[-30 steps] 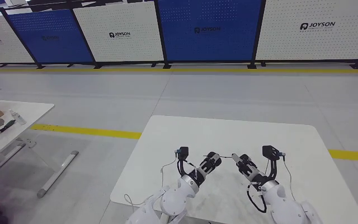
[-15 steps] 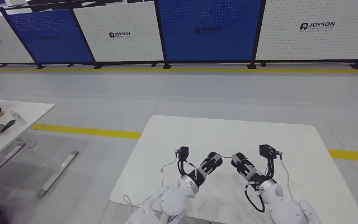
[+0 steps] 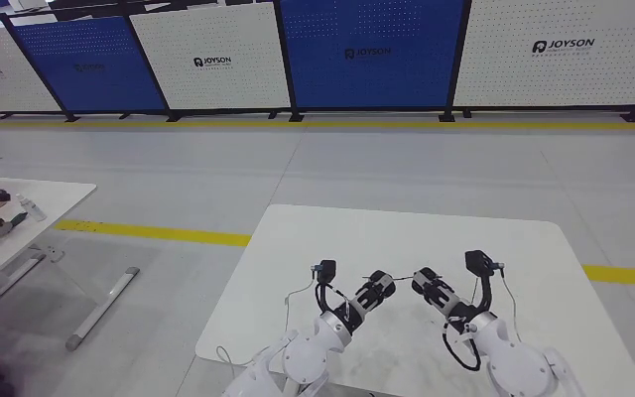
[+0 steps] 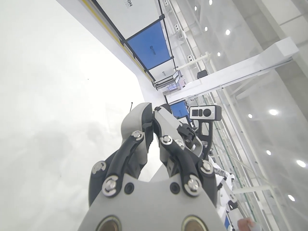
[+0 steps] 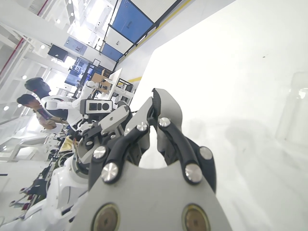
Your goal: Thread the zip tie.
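Both arms are held well above the near part of the white table [image 3: 397, 233], their grippers almost tip to tip. The left gripper [image 3: 382, 286] has its fingers pressed together on the thin black zip tie [image 3: 401, 277]. The tie bridges the small gap to the right gripper [image 3: 421, 279], which is likewise pinched closed on it.

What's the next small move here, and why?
Probably ease the right gripper a touch toward the left gripper. Both look shut on the zip tie, tips facing over the table with a small gap; tail-to-head alignment is too small to tell.
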